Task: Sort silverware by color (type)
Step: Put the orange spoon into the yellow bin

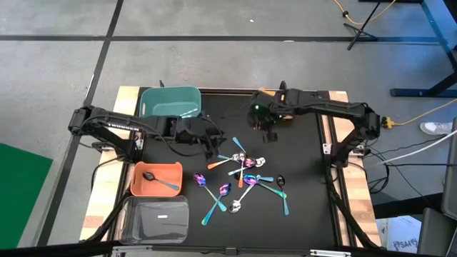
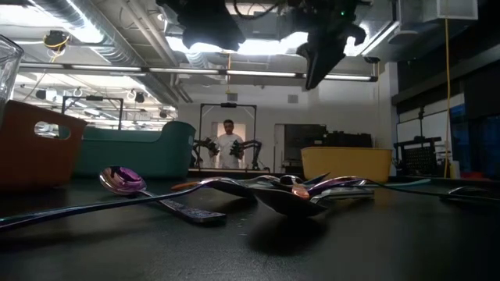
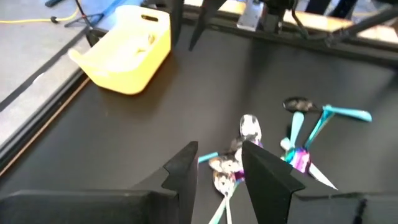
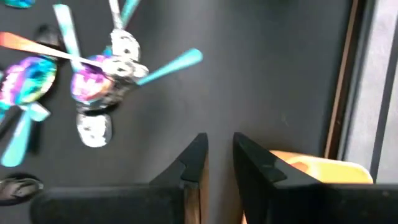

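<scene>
Two sets of fingers hang parted and empty above the black mat. In the left wrist view the left gripper shows a clear gap between its fingers, poised over the near edge of the spoon pile, a fit stance for dropping onto one handle. In its own view, the right gripper has a narrower gap and grips nothing; it moves at upper centre of the high view. The silverware lies tangled at the mat's centre, mostly unsorted. One black spoon already rests in the orange bin at lower left, so I judge sorting has begun.
</scene>
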Robot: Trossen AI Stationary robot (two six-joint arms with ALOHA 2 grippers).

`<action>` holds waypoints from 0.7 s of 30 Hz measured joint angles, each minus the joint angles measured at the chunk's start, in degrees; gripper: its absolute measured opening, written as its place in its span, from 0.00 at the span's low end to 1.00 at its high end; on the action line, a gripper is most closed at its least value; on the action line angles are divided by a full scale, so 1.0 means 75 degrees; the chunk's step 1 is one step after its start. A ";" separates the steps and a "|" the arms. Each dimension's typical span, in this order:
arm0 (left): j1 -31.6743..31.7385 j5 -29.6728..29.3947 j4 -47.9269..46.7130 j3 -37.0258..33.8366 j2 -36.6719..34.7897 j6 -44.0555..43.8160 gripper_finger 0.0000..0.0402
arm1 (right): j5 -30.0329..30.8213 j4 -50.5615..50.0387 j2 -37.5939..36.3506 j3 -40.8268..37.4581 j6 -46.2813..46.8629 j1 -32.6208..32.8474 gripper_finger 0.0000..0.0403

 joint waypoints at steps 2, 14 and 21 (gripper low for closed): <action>-0.0087 0.0000 -0.0174 0.0000 0.0000 -0.0003 0.29 | 0.0000 -0.0003 0.0000 0.0000 0.0034 0.0281 0.16; -0.0430 0.0000 -0.0415 0.0000 0.0000 0.0000 0.29 | 0.0001 0.1010 0.0003 0.0000 0.0310 0.1503 0.16; -0.0493 0.0000 -0.0412 0.0000 0.0000 0.0003 0.29 | 0.0000 0.1767 0.0006 0.0000 0.0308 0.1903 0.16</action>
